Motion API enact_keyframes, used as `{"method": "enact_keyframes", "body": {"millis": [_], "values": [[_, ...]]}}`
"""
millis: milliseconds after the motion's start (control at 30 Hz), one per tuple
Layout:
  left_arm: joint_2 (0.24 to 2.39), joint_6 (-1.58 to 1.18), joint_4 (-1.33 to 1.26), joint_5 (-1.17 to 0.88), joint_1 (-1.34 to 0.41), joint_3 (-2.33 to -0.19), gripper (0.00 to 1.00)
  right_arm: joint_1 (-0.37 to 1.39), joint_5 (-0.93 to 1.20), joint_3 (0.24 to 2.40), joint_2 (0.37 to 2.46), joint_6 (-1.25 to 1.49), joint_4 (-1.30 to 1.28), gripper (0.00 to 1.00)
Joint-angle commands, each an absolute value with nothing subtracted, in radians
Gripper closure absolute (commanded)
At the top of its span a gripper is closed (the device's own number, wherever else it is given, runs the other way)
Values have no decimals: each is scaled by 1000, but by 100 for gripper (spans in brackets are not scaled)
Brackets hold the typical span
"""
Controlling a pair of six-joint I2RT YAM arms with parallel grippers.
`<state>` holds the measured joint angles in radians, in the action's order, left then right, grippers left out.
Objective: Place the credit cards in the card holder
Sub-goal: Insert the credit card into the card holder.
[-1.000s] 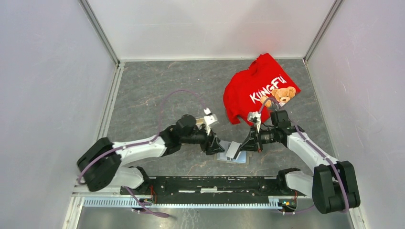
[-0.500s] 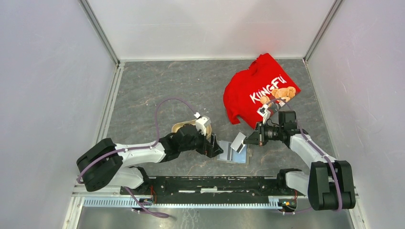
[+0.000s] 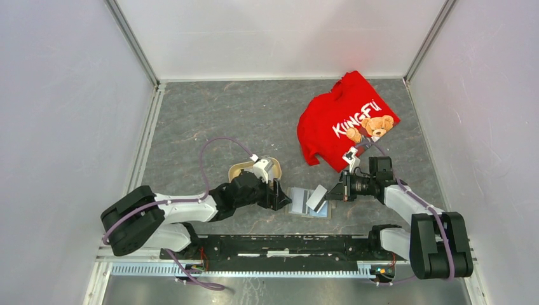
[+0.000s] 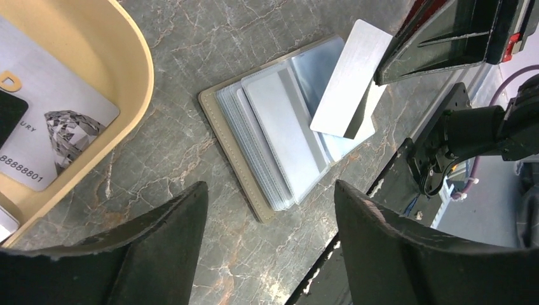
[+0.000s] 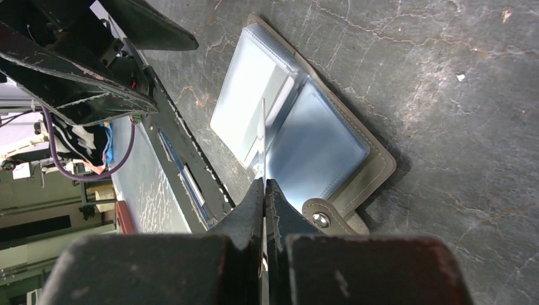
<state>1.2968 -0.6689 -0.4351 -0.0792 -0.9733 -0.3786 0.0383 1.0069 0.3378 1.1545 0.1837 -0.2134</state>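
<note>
Where the top camera gives only a pale patch close to the arm bases, the wrist views resolve it as the card holder [image 3: 300, 206] lying open on the grey marbled table [image 3: 210, 121], between the two grippers. The left wrist view shows its olive-grey stitched cover and a fan of clear, shiny sleeves [image 4: 279, 146]. Only the right wrist view shows the snap tab with its metal stud [image 5: 321, 219] at the holder's near corner.

The right gripper [image 3: 329, 192] is pinched tight on a silver card [image 3: 316, 198]. Its own camera sees that card edge-on, a thin line [image 5: 263, 136] rising from the closed fingertips over the holder's middle fold. The left wrist view shows the card's brushed face [image 4: 351, 79] with its dark stripe, tilted above the sleeves on the holder's far half. Whether its lower edge touches them cannot be told.

The left gripper [image 3: 281, 198] hovers just beside the holder's other side, its fingers spread wide with nothing between them [image 4: 270, 238].

Just beyond it sits the beige tray [image 3: 236, 168], whose contents only the left wrist view shows: a printed card [image 4: 44, 146] with a diamond figure and a dark card [image 4: 9, 114] partly over it.

Farthest back lies a red shirt [image 3: 343, 121]
</note>
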Motion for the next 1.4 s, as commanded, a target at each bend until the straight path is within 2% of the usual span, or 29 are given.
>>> {"method": "enact_keyframes", "body": {"millis": [0, 167, 500, 967, 1133, 1367], "values": [[1333, -701, -455, -53, -986, -432, 26, 34, 986, 332, 1161, 205, -169, 100], [1402, -685, -356, 34, -1035, -505, 38, 31, 978, 317, 1144, 214, -161, 100], [1386, -642, -281, 200, -1114, -540, 48, 19, 978, 310, 1131, 217, -167, 100], [1465, -634, -258, 244, -1136, -575, 50, 17, 977, 279, 1112, 245, -140, 100], [1500, -637, -214, 281, -1148, -604, 58, 18, 958, 289, 1144, 234, -153, 100], [1526, -646, -186, 311, -1156, -611, 59, 13, 899, 303, 1120, 207, -192, 100]]}}
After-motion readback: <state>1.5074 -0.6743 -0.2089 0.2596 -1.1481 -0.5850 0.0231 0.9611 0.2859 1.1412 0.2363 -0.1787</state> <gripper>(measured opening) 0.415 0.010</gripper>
